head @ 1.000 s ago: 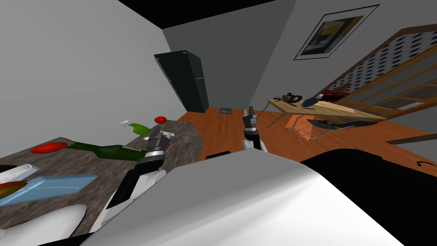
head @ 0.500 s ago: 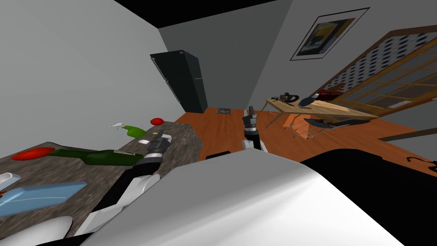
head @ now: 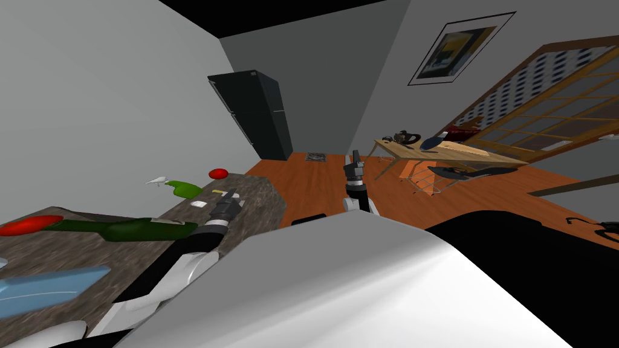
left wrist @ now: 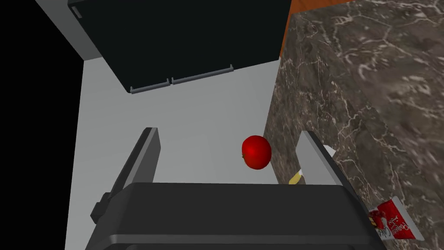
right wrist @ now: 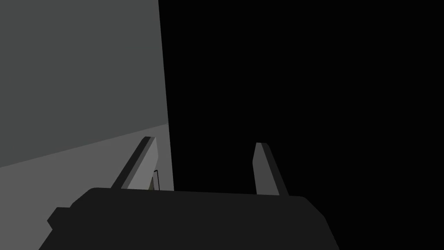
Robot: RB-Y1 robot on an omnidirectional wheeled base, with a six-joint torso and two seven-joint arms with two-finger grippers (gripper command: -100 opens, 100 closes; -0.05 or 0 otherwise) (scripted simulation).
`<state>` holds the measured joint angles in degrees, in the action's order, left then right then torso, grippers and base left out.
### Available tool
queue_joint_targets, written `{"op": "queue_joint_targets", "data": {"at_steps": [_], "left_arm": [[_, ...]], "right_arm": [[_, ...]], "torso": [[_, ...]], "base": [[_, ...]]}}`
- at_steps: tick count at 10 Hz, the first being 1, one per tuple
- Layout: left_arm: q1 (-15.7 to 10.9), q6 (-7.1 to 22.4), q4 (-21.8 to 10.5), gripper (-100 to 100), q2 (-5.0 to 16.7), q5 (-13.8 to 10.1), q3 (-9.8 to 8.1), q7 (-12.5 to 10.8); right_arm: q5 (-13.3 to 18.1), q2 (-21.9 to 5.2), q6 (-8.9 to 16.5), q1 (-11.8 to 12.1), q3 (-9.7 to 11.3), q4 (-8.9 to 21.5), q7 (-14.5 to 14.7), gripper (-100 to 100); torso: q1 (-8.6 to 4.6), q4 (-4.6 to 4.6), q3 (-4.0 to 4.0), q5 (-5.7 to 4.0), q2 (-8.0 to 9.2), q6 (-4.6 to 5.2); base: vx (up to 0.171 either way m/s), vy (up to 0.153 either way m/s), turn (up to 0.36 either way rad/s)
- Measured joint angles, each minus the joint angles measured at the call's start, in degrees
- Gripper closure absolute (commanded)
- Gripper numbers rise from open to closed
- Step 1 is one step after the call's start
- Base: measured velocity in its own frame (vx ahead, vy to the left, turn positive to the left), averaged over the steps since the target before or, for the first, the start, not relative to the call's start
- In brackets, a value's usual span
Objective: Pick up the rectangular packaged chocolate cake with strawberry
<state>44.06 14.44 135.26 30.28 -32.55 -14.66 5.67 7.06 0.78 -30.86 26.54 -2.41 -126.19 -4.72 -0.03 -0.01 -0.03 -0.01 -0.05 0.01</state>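
Observation:
The cake packet [left wrist: 395, 224], red and white with a strawberry picture, lies flat on the dark marbled counter [left wrist: 368, 87]. It is beside the body of my left gripper [left wrist: 227, 132], outside the fingers and behind their tips. That gripper is open and holds nothing. In the head view it hovers low over the counter's right end [head: 228, 202]. Ahead of it a red apple [left wrist: 256, 152] sits near the counter's far edge [head: 218, 173]. A small yellow item [left wrist: 295, 177] shows just past one finger. My right gripper [head: 353, 160] is raised over the floor and open [right wrist: 204, 141].
On the counter lie a green spray bottle [head: 180, 188], a dark green bottle on its side [head: 124, 229], a red object [head: 27, 225] and a light blue tray [head: 51, 283]. A black fridge [head: 257, 115] stands at the far wall. A wooden table [head: 441, 154] stands to the right on the wooden floor.
The head view has swung, so the counter things sit further left. My left hand has sunk lower over the counter's right end. The right arm has held still.

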Motion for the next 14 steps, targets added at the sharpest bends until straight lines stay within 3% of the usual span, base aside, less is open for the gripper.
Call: {"op": "queue_joint_targets", "data": {"at_steps": [6, 14], "left_arm": [[3.1, 10.2, -0.2, -100, 5.4, -6.6, -2.36, 1.0], [6.3, 22.1, -0.4, -100, 10.3, -12.5, -4.68, 2.2]], "right_arm": [[0.0, 0.0, 0.0, 0.0, 0.0, 0.0, 0.0, 0], [0.0, 0.0, 0.0, 0.0, 0.0, 0.0, 0.0, 0]], "torso": [[0.07, -0.02, -0.04, 0.01, -0.07, -0.01], [0.16, -0.01, -0.03, 0.04, -0.05, -0.02]], "base": [[0.032, 0.000, -0.047], [0.026, 0.025, -0.048]]}}
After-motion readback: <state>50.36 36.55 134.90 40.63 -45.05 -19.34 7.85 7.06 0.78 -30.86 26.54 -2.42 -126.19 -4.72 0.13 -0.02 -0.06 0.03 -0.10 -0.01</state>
